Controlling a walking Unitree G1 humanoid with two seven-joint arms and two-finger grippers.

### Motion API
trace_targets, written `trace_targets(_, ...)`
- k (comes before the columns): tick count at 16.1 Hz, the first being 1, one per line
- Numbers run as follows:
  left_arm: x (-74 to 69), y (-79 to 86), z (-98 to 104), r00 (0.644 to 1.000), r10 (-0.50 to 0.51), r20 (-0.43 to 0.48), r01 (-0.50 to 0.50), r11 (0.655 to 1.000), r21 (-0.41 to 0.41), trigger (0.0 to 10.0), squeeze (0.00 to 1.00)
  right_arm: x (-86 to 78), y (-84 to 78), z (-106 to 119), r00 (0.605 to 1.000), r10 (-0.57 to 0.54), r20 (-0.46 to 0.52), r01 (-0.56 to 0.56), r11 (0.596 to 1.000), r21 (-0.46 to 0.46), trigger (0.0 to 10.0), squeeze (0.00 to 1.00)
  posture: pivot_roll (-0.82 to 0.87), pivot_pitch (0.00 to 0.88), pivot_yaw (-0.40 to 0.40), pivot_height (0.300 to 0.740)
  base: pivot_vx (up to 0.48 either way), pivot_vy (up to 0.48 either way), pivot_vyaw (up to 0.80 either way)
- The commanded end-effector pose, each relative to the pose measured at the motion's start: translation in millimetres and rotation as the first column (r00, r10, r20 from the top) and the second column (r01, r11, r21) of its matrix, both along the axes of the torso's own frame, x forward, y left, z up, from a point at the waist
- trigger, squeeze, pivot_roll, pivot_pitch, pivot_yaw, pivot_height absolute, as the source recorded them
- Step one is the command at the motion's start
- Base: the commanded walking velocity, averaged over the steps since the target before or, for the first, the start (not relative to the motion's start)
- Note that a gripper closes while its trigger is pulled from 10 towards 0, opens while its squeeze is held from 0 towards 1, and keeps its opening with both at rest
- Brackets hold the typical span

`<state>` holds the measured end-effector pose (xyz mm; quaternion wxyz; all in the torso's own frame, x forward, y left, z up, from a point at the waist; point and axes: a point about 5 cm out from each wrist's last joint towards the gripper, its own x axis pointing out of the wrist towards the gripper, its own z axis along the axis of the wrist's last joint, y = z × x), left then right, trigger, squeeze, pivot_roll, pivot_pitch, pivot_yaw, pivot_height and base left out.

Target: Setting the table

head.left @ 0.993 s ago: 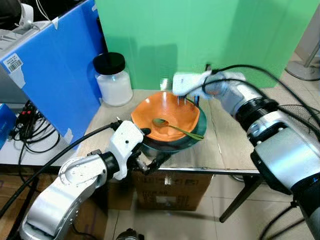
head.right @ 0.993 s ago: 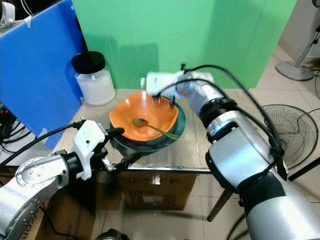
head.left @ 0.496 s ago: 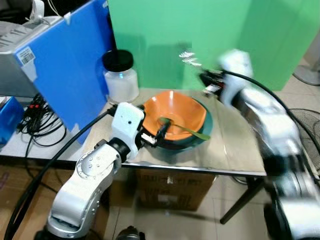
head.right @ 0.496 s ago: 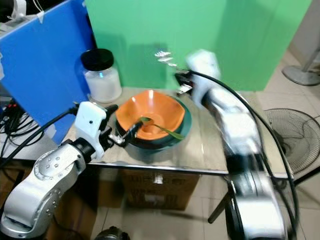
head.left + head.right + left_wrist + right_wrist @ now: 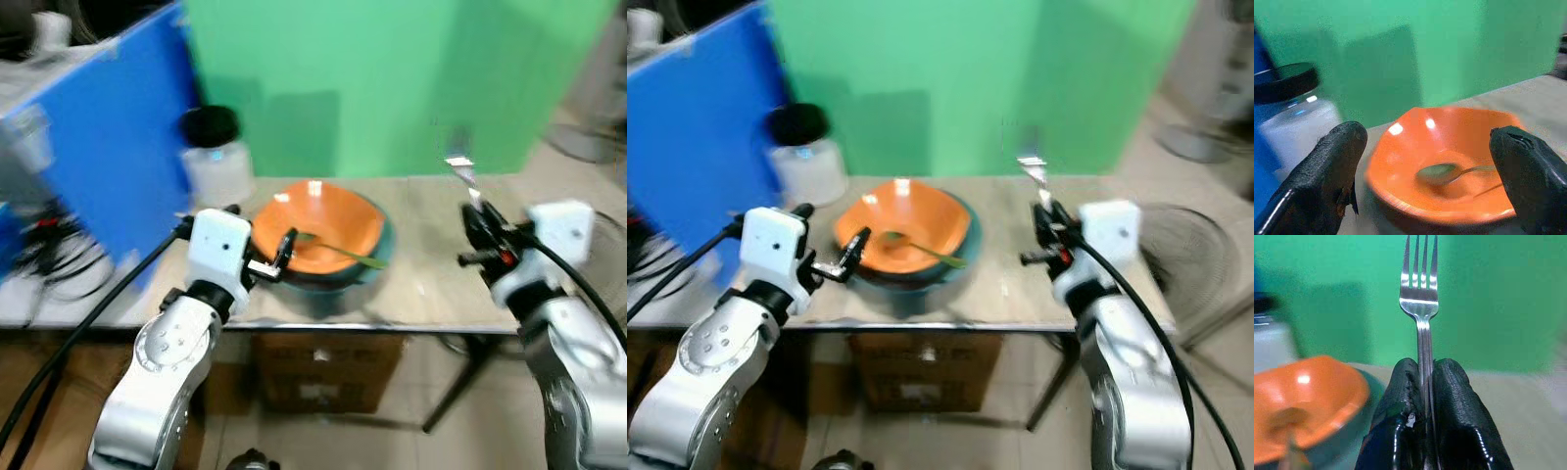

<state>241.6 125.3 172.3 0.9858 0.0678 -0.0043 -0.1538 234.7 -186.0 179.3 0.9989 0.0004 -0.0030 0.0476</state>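
Right wrist view: right gripper (image 5: pixel 1425 382) fingers pinch a fork (image 5: pixel 1421 308); left gripper (image 5: pixel 1425 171) fingers spread.

A black-lidded jar (image 5: pixel 217 157) stands between blue board (image 5: pixel 108 147) and green backdrop (image 5: pixel 392 78).

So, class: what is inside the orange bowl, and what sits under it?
A spoon lies inside the orange bowl. Under it sits a dark teal dish; only its rim shows, the rest is covered.

arms: silver, jointed | wrists: white boxy housings | cables: black | fingers (image 5: pixel 1327 181): black, rubbery
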Motion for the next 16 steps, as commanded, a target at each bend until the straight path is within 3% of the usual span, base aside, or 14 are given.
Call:
trace_targets(1,-3.7,-1.8,2,1.000,-0.001,0.020,0.001,1.000,0.006,10.0,0.00,-6.8,-5.1,2,0.998,-0.063,0.000,0.063,0.998,0.003,10.0,0.00,0.10,0.000,0.022,0.740,0.000,0.000,-0.78)
trace_targets(4,-3.5,-7.8,-1,0.999,-0.038,0.025,0.036,0.997,0.070,10.0,0.00,-13.0,3.0,-9,0.997,-0.050,-0.062,0.049,0.999,-0.016,10.0,0.00,0.11,0.000,0.015,0.740,0.000,0.000,-0.79)
trace_targets(8,1.3,-8.7,-1,0.999,-0.034,0.008,0.034,0.999,0.017,10.0,0.00,-4.3,13.0,-8,0.991,-0.070,-0.110,0.077,0.995,0.060,10.0,0.00,0.11,0.000,0.026,0.740,0.000,0.000,-0.80)
trace_targets(16,3.9,-8.1,-3,0.999,-0.035,0.002,0.035,0.999,0.004,10.0,0.00,-3.5,17.9,-8,0.987,-0.054,-0.149,0.058,0.998,0.026,10.0,0.00,0.09,0.000,0.029,0.740,0.000,0.000,-0.80)
